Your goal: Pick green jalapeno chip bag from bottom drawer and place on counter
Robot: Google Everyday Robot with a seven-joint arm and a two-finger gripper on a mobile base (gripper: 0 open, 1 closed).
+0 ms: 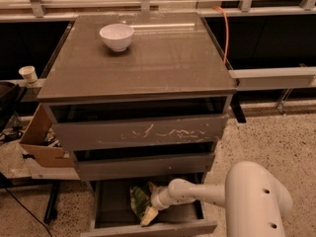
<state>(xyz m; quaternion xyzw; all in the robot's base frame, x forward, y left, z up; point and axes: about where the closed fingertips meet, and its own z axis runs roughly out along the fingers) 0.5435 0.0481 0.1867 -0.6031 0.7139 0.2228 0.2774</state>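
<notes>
The green jalapeno chip bag [138,200] lies crumpled in the open bottom drawer [148,229], left of its middle. My gripper [149,215] reaches into that drawer from the right, on the end of my white arm [197,194]. It sits low at the bag's right front edge, touching or just beside it. The counter [163,58] is the glossy grey-brown top of the cabinet.
A white bowl [116,36] stands at the counter's back left. The two upper drawers, one with a scratched front [143,132], stand slightly open above my arm. A cardboard box [42,142] and paper cup [28,74] sit left; an orange cable [226,28] hangs right.
</notes>
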